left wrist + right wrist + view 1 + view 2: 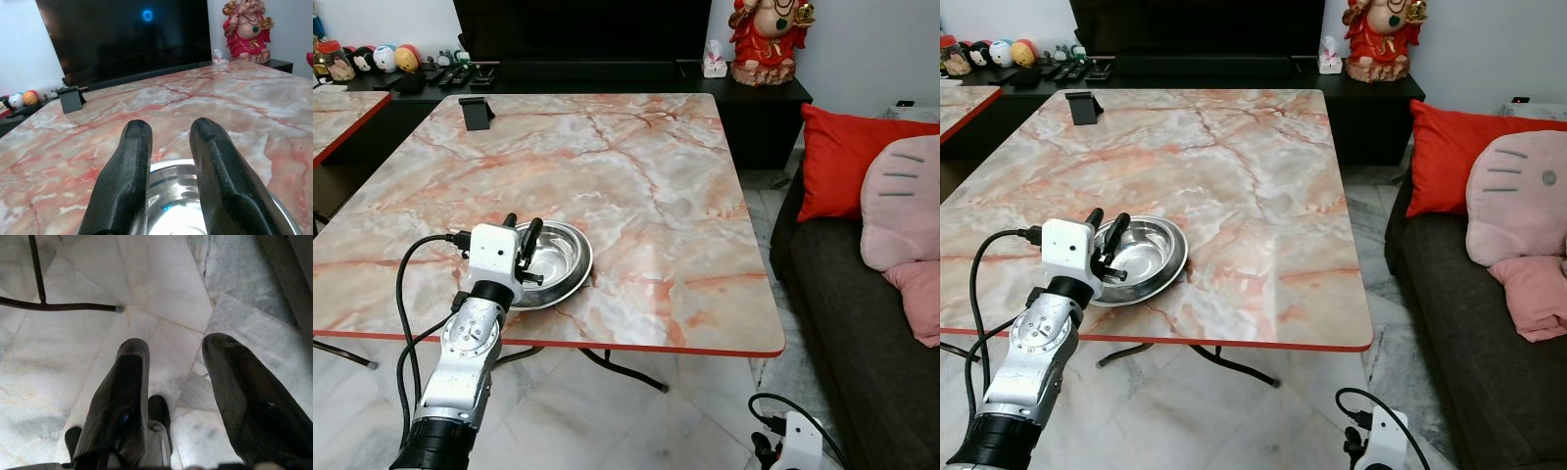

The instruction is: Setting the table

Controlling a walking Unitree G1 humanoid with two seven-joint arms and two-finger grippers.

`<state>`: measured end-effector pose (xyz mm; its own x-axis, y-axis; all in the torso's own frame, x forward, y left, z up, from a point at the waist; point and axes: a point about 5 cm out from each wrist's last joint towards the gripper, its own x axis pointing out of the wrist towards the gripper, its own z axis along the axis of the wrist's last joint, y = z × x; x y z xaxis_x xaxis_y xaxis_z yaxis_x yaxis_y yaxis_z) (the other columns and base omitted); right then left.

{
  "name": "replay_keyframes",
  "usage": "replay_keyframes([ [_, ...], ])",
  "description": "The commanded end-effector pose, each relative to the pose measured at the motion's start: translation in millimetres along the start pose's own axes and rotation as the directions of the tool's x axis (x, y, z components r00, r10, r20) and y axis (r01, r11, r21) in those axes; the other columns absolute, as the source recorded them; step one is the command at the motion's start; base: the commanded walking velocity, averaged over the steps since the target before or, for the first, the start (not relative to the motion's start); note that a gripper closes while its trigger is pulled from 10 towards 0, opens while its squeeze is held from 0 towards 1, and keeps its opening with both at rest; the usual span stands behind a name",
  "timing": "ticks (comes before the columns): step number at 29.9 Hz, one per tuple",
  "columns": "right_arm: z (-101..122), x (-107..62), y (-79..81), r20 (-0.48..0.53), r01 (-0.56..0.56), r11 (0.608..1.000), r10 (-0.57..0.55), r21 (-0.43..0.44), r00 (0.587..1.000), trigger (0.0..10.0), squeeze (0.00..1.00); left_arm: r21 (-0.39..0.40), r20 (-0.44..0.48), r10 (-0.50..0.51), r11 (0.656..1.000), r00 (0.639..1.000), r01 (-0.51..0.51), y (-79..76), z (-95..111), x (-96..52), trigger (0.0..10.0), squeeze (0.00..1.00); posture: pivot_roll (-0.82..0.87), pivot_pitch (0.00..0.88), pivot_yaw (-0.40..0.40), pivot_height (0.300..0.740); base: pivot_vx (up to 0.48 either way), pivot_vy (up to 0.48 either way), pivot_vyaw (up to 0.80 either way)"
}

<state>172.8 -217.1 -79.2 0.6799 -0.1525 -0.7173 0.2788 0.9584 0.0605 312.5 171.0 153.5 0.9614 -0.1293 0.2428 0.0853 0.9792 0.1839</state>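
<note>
— Steel dish (553,262) first: where does it sit, and why there?

— It lies flat on the marble-patterned table (636,176), near the near edge and toward the left. That looks like a place setting for someone sitting at that side, which would fit laying the table.

— And the left gripper (523,239)?

— It hovers over the dish's left rim, its two black fingers (128,186) a little apart with a narrow gap between them. Nothing is between them; the left wrist view shows the shiny bowl lying under the fingertips, not pinched. I judge the dish is set down and let go, though whether a finger touches the rim I cannot tell.

— What is it made of?

— Polished metal, round and shallow with a low flared rim, mirror-bright inside. It would slide easily on that glossy top, which is pink and cream veined, with a thin red edge.

— The other arm?

— The right gripper (176,396) hangs idle low beside the table on the right, fingers spread and empty, over pale stone floor tiles (161,284).

— Anything further out?

— A small dark stand (476,112) at the far left of the table, a red cushion (847,157) on the dark sofa at right.
</note>
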Motion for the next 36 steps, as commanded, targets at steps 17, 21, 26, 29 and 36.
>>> replay_keyframes([
  [17, 10, 4.0, 11.7, 0.036, -0.028, 1.000, 0.028, -0.006, 0.999, 10.0, 0.00, 0.009, 0.009, 0.055, 0.998, 0.998, -0.055, 6.7, -1, -0.2, 10.0, 0.00, -0.02, 0.000, -0.006, 0.740, 0.000, 0.480, 0.00],
  [21, 11, 4.2, 13.9, 0.036, -0.033, 0.999, 0.033, -0.008, 0.999, 10.0, 0.00, 0.007, 0.007, 0.069, 0.998, 0.998, -0.069, 8.7, -1, -1.2, 10.0, 0.00, -0.01, 0.000, -0.007, 0.740, 0.000, 0.480, 0.00],
  [26, 10, 4.2, 15.5, 0.035, -0.036, 0.999, 0.036, -0.009, 0.999, 10.0, 0.00, 0.008, 0.003, 0.080, 0.997, 0.997, -0.080, 11.0, -2, -2.3, 10.0, 0.00, -0.01, 0.000, -0.004, 0.740, 0.000, 0.480, 0.00],
  [29, 9, 4.1, 16.3, 0.031, -0.039, 0.999, 0.039, -0.010, 0.999, 10.0, 0.00, 0.005, -0.001, 0.092, 0.996, 0.996, -0.092, 12.4, -3, -2.7, 10.0, 0.00, 0.00, 0.000, -0.005, 0.740, 0.000, 0.480, 0.00],
  [36, 9, 4.2, 16.6, 0.030, -0.042, 0.999, 0.043, -0.015, 0.999, 10.0, 0.00, -0.001, -0.001, 0.105, 0.994, 0.994, -0.105, 13.7, -2, -3.0, 10.0, 0.00, 0.00, 0.000, -0.009, 0.740, 0.000, 0.480, 0.00],
])
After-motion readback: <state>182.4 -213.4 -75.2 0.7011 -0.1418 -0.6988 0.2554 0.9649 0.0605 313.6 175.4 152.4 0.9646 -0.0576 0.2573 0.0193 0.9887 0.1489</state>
